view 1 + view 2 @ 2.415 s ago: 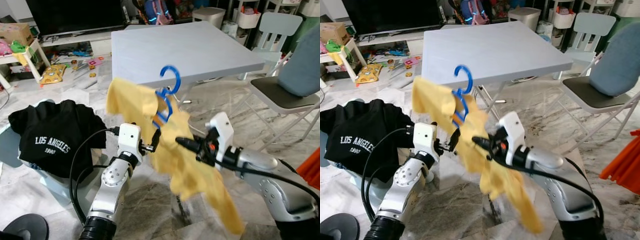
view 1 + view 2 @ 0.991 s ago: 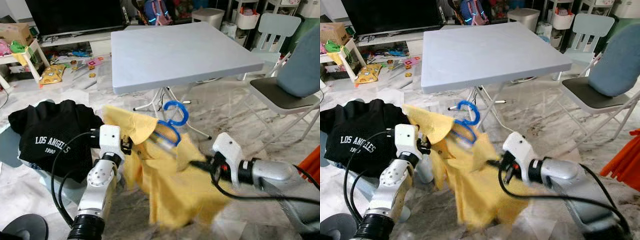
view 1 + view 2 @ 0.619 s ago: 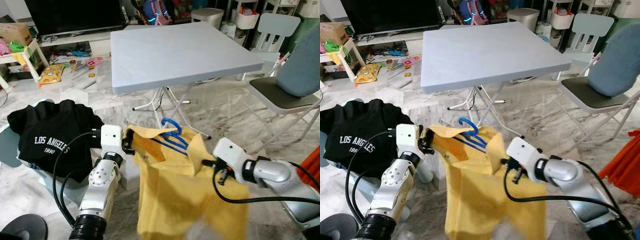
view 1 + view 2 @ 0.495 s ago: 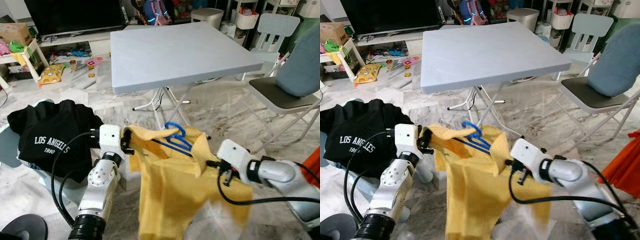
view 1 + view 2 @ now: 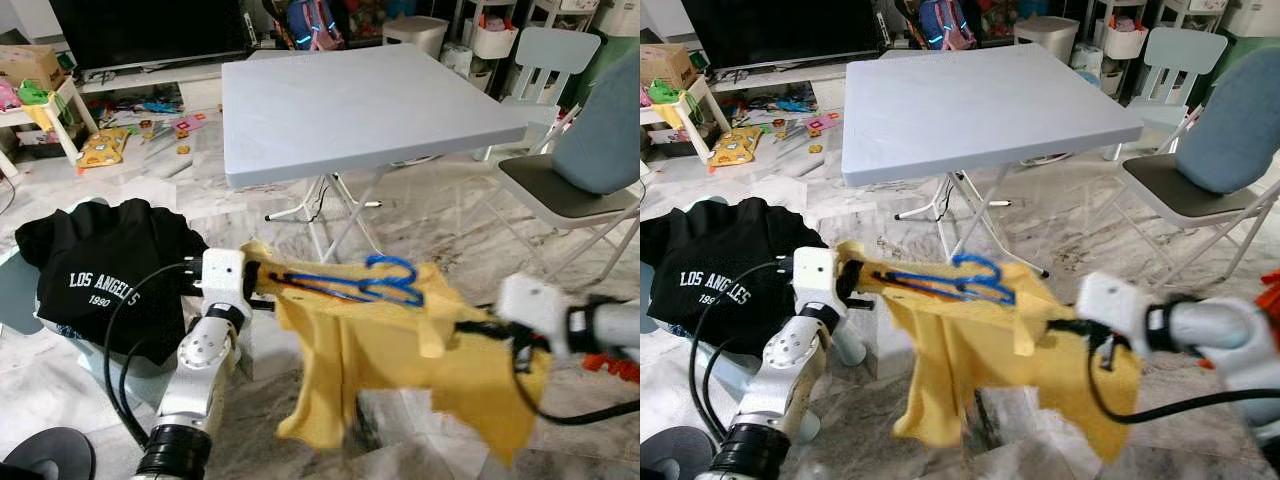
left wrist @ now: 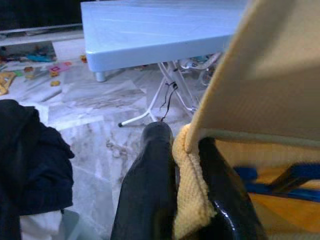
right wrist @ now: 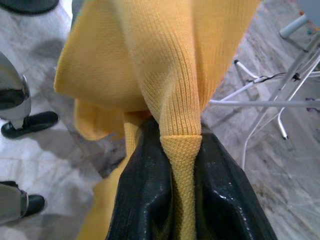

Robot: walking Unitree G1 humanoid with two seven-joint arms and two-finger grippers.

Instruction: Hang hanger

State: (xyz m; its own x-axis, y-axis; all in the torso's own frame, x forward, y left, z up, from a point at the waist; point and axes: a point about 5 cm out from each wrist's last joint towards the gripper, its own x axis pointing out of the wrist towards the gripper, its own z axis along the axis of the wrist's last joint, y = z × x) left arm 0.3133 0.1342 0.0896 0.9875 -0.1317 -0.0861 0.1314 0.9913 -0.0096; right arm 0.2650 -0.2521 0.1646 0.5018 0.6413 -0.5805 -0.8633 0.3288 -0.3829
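A yellow knit shirt [image 5: 395, 345] hangs stretched between my two grippers in front of me, low over the floor. A blue hanger [image 5: 345, 288] lies nearly flat along its top edge, hook toward my right. My left gripper [image 5: 260, 284] is shut on the shirt's left end; in the left wrist view the yellow fabric [image 6: 190, 200] is pinched between the black fingers [image 6: 150, 185], with a blue hanger arm [image 6: 280, 180] beyond. My right gripper [image 5: 472, 325] is shut on the right end, where a fold of the knit [image 7: 181, 150] is clamped between its fingers [image 7: 145, 190].
A grey-blue folding table [image 5: 360, 100] stands just beyond the shirt. A black printed shirt [image 5: 100, 270] is draped over a bin on my left. A chair [image 5: 580, 170] stands at the right, with something orange [image 5: 612, 365] behind my right arm. Toys litter the far floor.
My right gripper has pulled out to the right, stretching the shirt wide. The hanger has tipped flatter, its hook sliding right. Earlier my right arm alone held the shirt higher, then lowered it.
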